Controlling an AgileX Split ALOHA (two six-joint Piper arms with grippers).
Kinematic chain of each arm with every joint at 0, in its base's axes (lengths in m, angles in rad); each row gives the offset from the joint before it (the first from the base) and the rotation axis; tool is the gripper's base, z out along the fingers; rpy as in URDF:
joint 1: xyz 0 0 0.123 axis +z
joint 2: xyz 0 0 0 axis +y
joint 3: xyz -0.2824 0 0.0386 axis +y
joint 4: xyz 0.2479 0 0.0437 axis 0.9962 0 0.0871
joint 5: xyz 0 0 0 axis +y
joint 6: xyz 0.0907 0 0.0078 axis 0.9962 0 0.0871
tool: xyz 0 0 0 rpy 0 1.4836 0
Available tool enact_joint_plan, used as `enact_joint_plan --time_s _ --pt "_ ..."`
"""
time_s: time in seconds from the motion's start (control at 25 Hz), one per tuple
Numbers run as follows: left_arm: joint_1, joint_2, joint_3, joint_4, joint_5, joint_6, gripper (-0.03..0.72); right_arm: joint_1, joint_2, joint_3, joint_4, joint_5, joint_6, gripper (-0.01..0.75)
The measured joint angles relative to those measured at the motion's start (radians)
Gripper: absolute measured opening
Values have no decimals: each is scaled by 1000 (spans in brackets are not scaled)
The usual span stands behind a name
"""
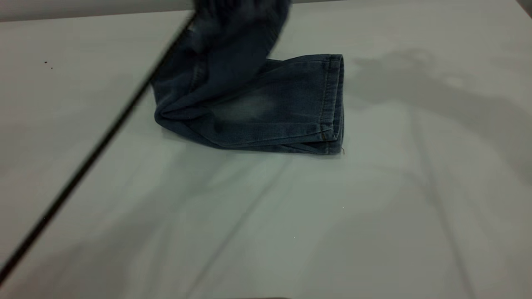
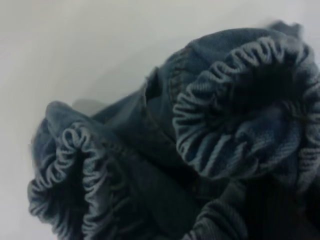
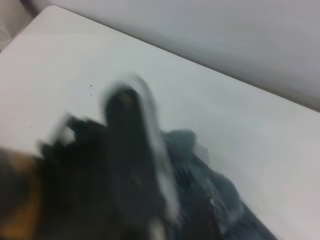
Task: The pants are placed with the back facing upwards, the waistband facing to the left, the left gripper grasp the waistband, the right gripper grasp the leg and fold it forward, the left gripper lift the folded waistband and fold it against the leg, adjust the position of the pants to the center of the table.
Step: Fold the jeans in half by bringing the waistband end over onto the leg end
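Note:
The pants [image 1: 266, 112] lie folded lengthwise on the table [image 1: 374, 207], with the hems [image 1: 334, 104] to the right. The leg [image 1: 249, 106] with the whitish faded oval lies on top. The waistband [image 1: 237, 25] end is lifted off the table and runs blurred out of the top of the exterior view. In the left wrist view the gathered elastic waistband [image 2: 225, 100] bunches right in front of the camera, and the left gripper [image 2: 265, 205] shows only as a dark mass pressed into the cloth. The right wrist view shows a blurred black shape [image 3: 130, 165] beside denim [image 3: 220, 200].
A black cable [image 1: 95, 153] crosses diagonally from the lifted waistband down to the lower left corner. A few dark specks [image 1: 48, 64] mark the table at the far left. The table's far edge [image 1: 83, 16] runs along the top.

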Motion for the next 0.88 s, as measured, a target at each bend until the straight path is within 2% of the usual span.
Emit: enact_joint_plan --time_s 0.24,0.36,0.44,0.72,0.88 --pt "-64 82 0 0 9 0 85 0 -22 0 -7 41 0 461" --pt "-87 121 0 0 12 0 130 0 -23 0 -7 55 0 461" --pt "-98 137 0 -1 11 14 188 0 -23 0 -7 60 0 461" --pt "-117 119 -13 -1 -7 21 463 0 -23 0 -8 65 0 461" --pt "-117 67 -72 46 94 21 524 0 -23 0 -8 66 0 461"
